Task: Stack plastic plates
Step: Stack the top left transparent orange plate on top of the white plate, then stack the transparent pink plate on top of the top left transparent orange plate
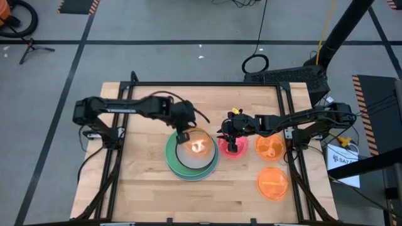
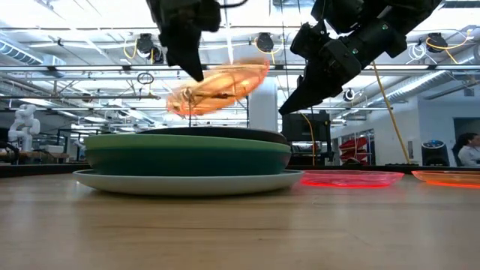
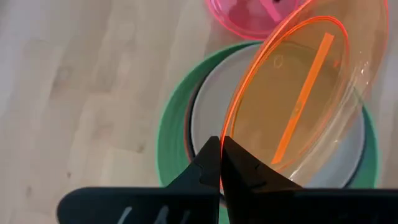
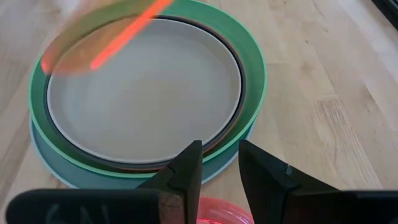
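A stack of large and medium plates [image 1: 191, 160] stands mid-table: pale blue at the bottom, then dark teal and light green, a whitish plate [image 4: 146, 87] on top. My left gripper [image 1: 183, 135] is above the stack's far-left part, shut on a small translucent orange plate [image 2: 219, 88] that hovers tilted over it. My right gripper [image 1: 227, 139] hangs open over a pink plate [image 1: 233, 147] lying flat on the table right of the stack. Two more orange plates [image 1: 271, 147] [image 1: 273, 182] lie flat farther right. My left gripper pinches the rim [image 3: 222, 163] of the small orange plate between its two fingertips, coming from above and pointing down. The plate is lifted clear of the stack and tilted, its free side higher [image 2: 255, 71] and stretching away from the fingers over the whitish plate.
Bare wooden tabletop [image 1: 138, 182] lies left of and in front of the stack. The table's metal frame [image 1: 207, 85] runs along the far edge. Cables and equipment sit on the floor beyond the right side.
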Robot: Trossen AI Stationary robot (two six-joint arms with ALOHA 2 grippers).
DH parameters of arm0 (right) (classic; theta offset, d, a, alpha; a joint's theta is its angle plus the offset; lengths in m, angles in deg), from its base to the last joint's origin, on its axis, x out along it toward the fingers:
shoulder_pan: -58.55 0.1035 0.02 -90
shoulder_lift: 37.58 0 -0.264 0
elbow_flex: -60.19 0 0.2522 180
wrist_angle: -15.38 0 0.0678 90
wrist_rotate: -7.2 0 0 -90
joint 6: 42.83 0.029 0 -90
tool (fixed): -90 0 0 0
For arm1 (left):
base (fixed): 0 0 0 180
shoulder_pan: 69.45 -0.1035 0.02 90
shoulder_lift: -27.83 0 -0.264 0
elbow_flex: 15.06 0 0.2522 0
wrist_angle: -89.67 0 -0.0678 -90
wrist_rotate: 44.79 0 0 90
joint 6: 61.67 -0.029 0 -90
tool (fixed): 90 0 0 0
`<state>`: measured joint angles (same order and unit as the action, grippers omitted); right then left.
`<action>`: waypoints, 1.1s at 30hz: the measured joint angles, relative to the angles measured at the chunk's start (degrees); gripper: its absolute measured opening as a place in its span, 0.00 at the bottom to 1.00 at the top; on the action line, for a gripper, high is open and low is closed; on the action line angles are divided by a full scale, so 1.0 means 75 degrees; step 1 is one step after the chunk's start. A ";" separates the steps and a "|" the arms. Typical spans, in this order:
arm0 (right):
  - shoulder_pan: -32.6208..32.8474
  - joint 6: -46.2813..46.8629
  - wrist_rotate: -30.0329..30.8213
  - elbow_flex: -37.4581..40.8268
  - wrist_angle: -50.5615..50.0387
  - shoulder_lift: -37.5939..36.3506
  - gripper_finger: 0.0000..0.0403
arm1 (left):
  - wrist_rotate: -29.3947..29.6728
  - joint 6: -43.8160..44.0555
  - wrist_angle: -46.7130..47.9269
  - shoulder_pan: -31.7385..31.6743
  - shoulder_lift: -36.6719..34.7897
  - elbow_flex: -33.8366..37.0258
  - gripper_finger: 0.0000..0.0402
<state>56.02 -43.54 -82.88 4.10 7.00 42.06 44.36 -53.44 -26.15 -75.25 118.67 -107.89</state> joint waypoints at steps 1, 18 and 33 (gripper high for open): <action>-0.0001 0.0001 0.0000 0.0000 -0.0001 0.0000 0.24 | 0.0040 -0.0002 -0.0001 0.0072 0.0117 0.0000 0.01; 0.0000 0.0007 0.0000 0.0000 -0.0001 0.0000 0.24 | 0.0457 -0.0355 0.0065 0.0259 0.0741 0.0000 0.20; -0.0001 0.0647 0.0003 0.0003 -0.0116 -0.0003 0.24 | 0.1608 -0.1441 -0.1399 0.1086 -0.1252 0.1098 0.21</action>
<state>56.02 -38.69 -82.86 4.12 6.12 42.04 56.42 -64.24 -36.64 -67.10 109.28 -99.65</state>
